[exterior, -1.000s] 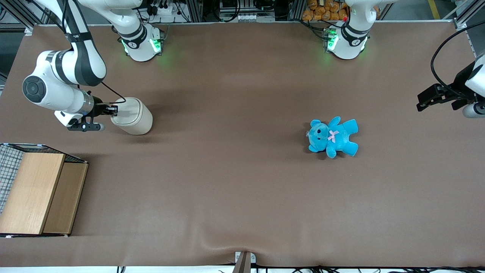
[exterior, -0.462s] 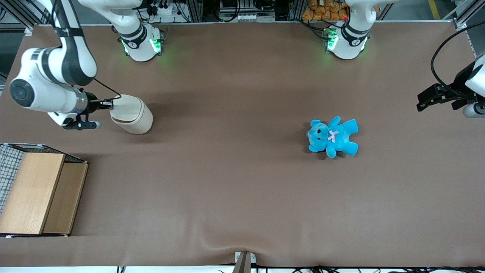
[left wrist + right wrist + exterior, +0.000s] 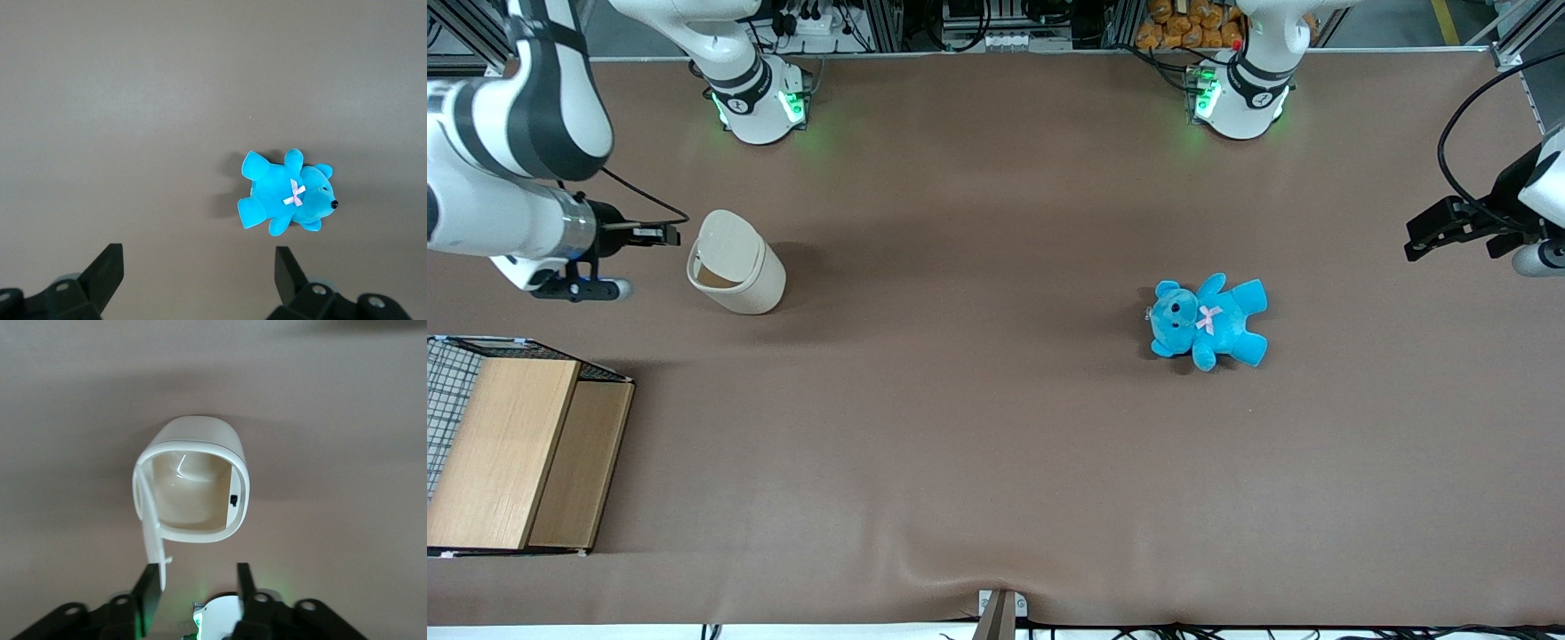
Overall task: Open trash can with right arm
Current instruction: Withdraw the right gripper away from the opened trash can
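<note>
The cream-white trash can [image 3: 738,267] stands on the brown table toward the working arm's end. Its flip lid [image 3: 151,523] has swung open and stands on edge at the rim, so the hollow inside [image 3: 193,497] shows. The right arm [image 3: 507,178] holds its gripper [image 3: 660,235] well above the can's top, a short gap away from it. In the right wrist view the gripper [image 3: 198,568] is open, its fingers [image 3: 151,587] spread wide. The lid's free edge is clear of both fingers and nothing is clamped between them.
A blue teddy bear [image 3: 1208,320] lies on the table toward the parked arm's end, also seen as the teddy bear [image 3: 287,197]. A wooden box [image 3: 516,453] with a wire basket [image 3: 445,391] beside it sits nearer the front camera than the trash can.
The gripper has drawn back from the trash can toward the working arm's end of the table. The lid has swung from shut to open, and the can has stayed in place.
</note>
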Tool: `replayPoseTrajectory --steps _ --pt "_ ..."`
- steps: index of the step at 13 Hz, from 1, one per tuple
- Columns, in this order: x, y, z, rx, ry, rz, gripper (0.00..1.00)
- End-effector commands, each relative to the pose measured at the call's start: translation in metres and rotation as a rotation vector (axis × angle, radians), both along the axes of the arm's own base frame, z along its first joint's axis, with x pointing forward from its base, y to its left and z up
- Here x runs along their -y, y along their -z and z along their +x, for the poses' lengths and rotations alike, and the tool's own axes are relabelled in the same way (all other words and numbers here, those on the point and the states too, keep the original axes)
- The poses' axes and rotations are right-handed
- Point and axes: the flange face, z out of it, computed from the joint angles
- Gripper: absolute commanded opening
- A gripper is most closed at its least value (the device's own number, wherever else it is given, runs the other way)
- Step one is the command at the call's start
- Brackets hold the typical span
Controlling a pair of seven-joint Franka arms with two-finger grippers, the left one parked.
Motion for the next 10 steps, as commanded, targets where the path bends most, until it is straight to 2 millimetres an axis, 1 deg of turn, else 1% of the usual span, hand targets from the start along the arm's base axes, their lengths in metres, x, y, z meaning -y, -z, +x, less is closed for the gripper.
replayPoseTrajectory --steps 1,3,5,7,10 --pt "-0.006 -0.044 0.014 0.032 0.004 -0.004 1.0" --pt "-0.004 -0.079 0.025 0.109 -0.009 -0.006 1.0" --pt "-0.003 -0.112 0.031 0.149 -0.012 -0.013 1.0" --pt "0.001 -0.14 0.038 0.163 -0.008 -0.016 1.0" --pt "0.01 -0.175 0.04 0.222 0.016 -0.022 1.0"
